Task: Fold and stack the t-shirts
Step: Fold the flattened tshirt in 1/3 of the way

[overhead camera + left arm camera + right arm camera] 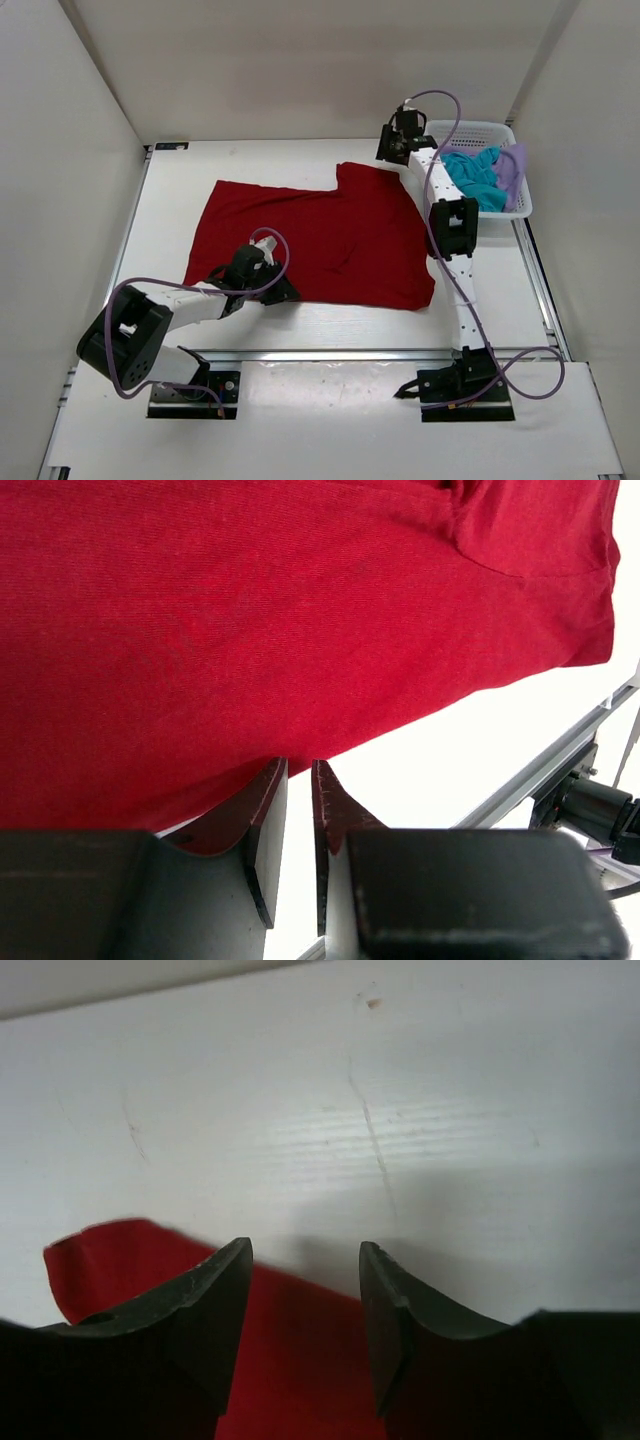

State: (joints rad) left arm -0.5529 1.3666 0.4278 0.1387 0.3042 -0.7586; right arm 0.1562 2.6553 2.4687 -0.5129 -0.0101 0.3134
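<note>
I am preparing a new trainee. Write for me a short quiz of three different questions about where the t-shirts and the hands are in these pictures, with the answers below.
1. Which t-shirt lies spread on the table? A) red B) teal-blue C) lavender
2. True or false: the right hand is shut on cloth.
3. Fill in: the teal-blue t-shirt and the lavender t-shirt lie in the white ____.

Key
1. A, the red t-shirt.
2. False: its jaws stand open with nothing between them.
3. basket.
</note>
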